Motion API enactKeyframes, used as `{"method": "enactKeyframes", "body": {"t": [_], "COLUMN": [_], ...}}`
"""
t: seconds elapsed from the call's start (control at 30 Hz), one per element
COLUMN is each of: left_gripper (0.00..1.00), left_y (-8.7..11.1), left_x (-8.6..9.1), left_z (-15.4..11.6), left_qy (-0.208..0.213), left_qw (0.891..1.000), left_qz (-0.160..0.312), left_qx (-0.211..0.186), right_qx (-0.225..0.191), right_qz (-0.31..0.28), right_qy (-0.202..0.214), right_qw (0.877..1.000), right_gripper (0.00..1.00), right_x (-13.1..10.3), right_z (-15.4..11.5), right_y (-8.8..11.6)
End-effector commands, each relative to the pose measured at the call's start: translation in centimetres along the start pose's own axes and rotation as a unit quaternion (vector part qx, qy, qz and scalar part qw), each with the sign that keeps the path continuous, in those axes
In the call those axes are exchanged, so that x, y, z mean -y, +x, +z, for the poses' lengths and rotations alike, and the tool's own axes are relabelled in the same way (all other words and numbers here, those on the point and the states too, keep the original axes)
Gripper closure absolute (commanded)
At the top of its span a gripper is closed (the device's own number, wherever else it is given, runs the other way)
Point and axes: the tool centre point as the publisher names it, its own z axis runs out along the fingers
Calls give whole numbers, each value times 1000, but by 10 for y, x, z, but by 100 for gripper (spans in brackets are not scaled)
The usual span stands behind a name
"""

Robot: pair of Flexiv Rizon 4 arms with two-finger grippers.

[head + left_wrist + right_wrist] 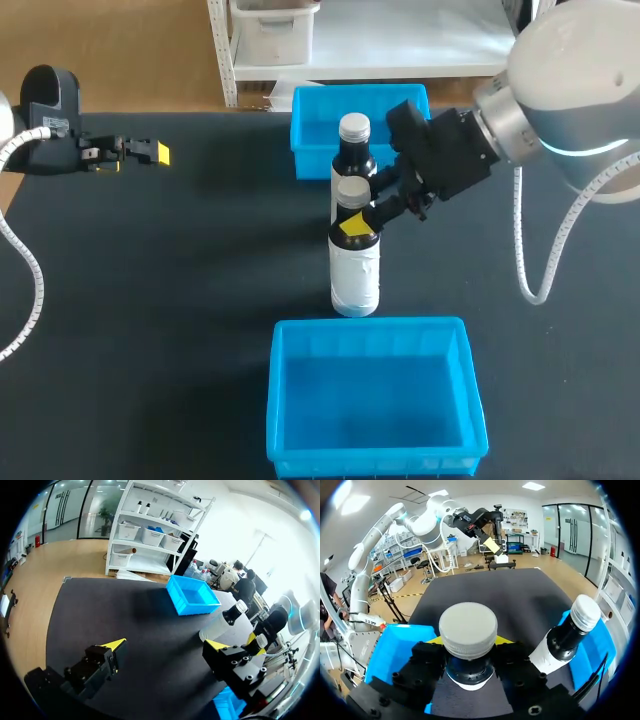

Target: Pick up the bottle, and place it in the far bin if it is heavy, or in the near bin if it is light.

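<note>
Two dark bottles with white caps and white labels stand mid-table between the bins. On the nearer bottle (355, 265) my right gripper (362, 222) is shut, its fingers pressing the neck from both sides just under the cap (468, 630). The other bottle (354, 150) stands close behind it, in front of the far blue bin (310, 130), and shows beside the right gripper (570, 635). The near blue bin (370, 325) lies just before the held bottle. My left gripper (150, 152) hangs open over the table's far left, holding nothing (165, 647).
Both bins look hollow inside. A wide stretch of black tabletop (180, 280) lies between the left gripper and the bottles. The right arm's cable (525, 250) loops down at the right side.
</note>
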Motion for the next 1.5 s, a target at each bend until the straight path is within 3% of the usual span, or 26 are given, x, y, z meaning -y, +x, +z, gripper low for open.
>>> {"method": "enactKeyframes", "body": {"t": [0.03, 0.57, 0.83, 1.07, 1.23, 1.5], "left_gripper": [0, 0, 0, 0, 0, 0], "left_y": [0, 0, 0, 0, 0, 0], "left_x": [0, 0, 0, 0, 0, 0], "left_z": [0, 0, 0, 0, 0, 0], "left_qy": [0, 0, 0, 0, 0, 0], "left_qw": [1000, 1000, 1000, 1000, 1000, 1000], "left_qz": [0, 0, 0, 0, 0, 0], "left_qx": [0, 0, 0, 0, 0, 0], "right_qx": [5, -7, -4, -2, 0, 4], "right_qz": [2, 43, 49, 39, 25, 0], "right_qy": [8, 86, 105, 89, 70, 24], "right_qw": [1000, 995, 993, 995, 997, 1000], "right_gripper": [82, 87, 88, 96, 97, 99], "right_x": [-8, 2, -3, -25, -45, -81], "right_z": [-20, -114, -152, -170, -175, -158], "right_y": [0, 18, 13, 3, -8, -33]}}
